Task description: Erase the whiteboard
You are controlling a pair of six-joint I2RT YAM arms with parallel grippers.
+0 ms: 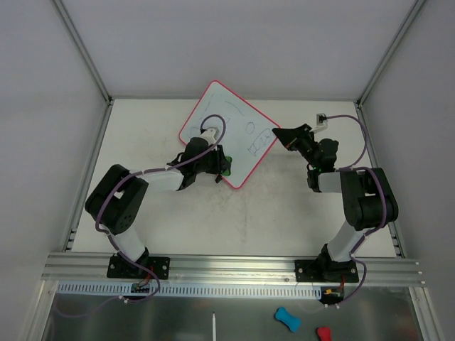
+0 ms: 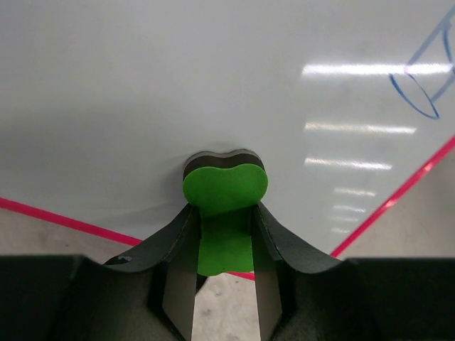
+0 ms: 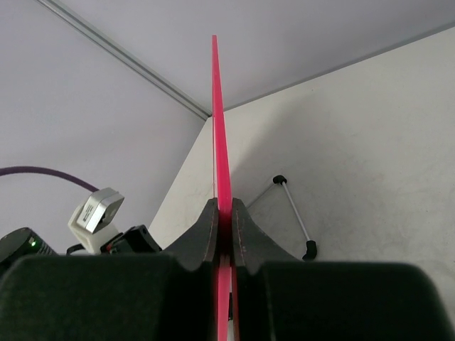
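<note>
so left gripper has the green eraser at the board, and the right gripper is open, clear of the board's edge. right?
No. The right gripper is shut on the whiteboard, on its pink edge, not open and clear; the right wrist view shows the edge pinched between its fingers. The left gripper does hold the green eraser at the board.

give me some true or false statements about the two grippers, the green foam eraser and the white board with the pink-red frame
1. The left gripper is shut on a green lobed foam eraser. True.
2. The right gripper hangs open, holding nothing. False: it is shut on the pink-red frame of the white rectangular whiteboard.
3. The whiteboard is wiped clean. False: blue scribbles show on it.
4. The eraser sits over the board, near its framed edge. True.
</note>
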